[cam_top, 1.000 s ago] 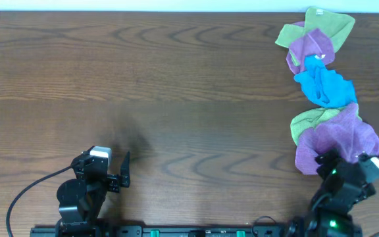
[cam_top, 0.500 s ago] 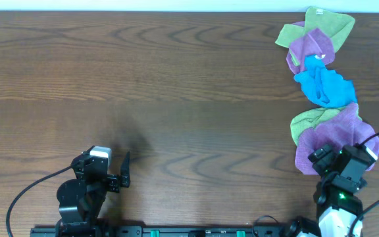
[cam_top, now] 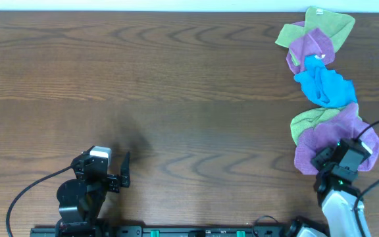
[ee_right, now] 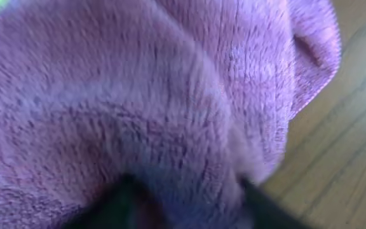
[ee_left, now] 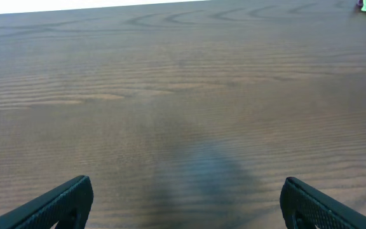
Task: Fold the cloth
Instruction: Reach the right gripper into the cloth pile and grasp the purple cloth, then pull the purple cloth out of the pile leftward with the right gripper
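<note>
A crumpled purple cloth (cam_top: pixel 339 131) lies at the table's right side, near the front. My right gripper (cam_top: pixel 337 158) is at its near edge, and its jaws are closing in on a bunch of the fabric. In the right wrist view the purple cloth (ee_right: pixel 170 95) fills the frame, and a fold of it lies in my right gripper (ee_right: pixel 186 191) between the two dark fingers. My left gripper (cam_top: pixel 125 170) hovers at the front left, far from the cloths. In its own wrist view my left gripper (ee_left: pixel 186 194) stands wide open over bare wood.
More cloths trail from the purple one toward the back right: a green one (cam_top: pixel 306 122) tucked against it, a blue one (cam_top: pixel 324 85), another purple one (cam_top: pixel 311 46) and a green one (cam_top: pixel 331 23) near the far edge. Cables run along the front edge.
My right gripper has come down onto the near edge of the purple cloth and its jaws have closed in from wide open. The left arm has not moved.
</note>
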Action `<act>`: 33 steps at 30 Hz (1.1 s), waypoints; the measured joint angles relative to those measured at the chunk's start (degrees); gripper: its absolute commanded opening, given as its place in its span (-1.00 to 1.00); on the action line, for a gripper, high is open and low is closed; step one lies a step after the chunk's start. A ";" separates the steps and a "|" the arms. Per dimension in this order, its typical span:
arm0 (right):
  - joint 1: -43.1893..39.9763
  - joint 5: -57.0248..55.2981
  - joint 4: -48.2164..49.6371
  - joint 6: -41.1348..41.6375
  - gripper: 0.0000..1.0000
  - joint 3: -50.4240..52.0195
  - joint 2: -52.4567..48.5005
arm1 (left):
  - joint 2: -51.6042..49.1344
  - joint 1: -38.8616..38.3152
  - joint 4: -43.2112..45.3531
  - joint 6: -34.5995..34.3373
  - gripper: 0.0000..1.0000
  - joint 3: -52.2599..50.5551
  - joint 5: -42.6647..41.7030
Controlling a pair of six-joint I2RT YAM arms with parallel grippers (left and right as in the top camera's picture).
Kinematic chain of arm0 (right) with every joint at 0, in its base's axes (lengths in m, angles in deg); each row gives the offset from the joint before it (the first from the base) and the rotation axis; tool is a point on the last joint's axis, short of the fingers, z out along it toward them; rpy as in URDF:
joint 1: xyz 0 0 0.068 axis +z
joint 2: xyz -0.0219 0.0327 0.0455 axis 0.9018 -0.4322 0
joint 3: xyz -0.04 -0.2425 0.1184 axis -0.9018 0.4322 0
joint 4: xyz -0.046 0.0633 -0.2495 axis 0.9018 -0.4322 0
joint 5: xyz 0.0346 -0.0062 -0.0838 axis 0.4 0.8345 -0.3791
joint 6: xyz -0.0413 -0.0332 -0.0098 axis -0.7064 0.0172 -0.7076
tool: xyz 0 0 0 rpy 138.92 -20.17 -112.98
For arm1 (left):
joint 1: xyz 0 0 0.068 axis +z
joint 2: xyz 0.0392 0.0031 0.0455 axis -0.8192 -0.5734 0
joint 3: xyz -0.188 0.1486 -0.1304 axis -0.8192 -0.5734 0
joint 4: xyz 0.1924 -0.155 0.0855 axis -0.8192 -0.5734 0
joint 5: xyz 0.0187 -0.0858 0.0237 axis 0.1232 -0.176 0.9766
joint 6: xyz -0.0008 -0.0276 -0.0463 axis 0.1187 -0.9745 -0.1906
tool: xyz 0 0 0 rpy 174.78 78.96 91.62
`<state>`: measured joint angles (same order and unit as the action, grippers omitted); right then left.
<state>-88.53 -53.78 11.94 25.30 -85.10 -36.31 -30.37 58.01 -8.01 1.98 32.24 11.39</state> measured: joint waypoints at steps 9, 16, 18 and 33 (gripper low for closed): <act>0.00 17.84 5.90 0.11 -0.97 -1.55 1.11 | 0.00 0.00 0.00 0.00 0.91 0.00 0.00; 0.55 45.16 20.90 6.80 -0.97 -8.50 3.87 | 0.02 0.00 0.00 0.00 0.91 0.00 0.00; 1.84 50.90 24.15 9.77 -0.97 -9.94 3.96 | 0.00 0.00 0.00 0.00 0.91 0.00 0.00; 13.11 60.37 24.63 16.98 -0.98 -12.63 3.98 | 0.00 0.00 0.00 0.00 0.91 0.00 0.00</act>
<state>-75.42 6.59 36.57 42.28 -97.73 -32.33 -30.37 58.01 -8.01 1.98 32.24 11.39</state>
